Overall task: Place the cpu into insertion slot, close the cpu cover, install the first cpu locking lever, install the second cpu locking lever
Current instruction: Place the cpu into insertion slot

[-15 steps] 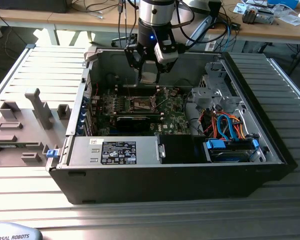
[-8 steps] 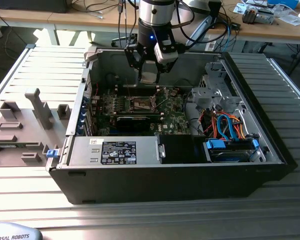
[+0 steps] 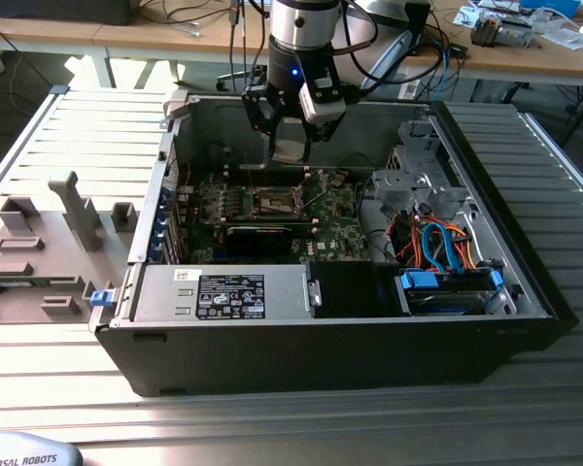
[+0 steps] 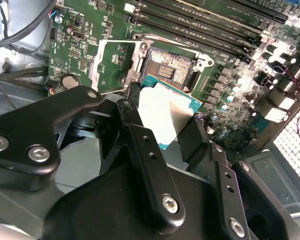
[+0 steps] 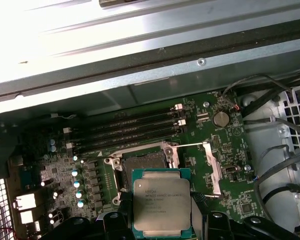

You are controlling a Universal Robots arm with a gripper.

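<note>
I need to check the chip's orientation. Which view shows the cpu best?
First wrist view: the cpu faces the camera, its metal top in plain view. The second wrist view shows it glared and partly behind the gripper; the exterior view, a pale patch between the jaws.

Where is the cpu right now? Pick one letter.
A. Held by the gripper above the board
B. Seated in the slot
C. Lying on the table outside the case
A: the cpu is clamped in the gripper above the board, and the slot beyond it is empty.
</note>
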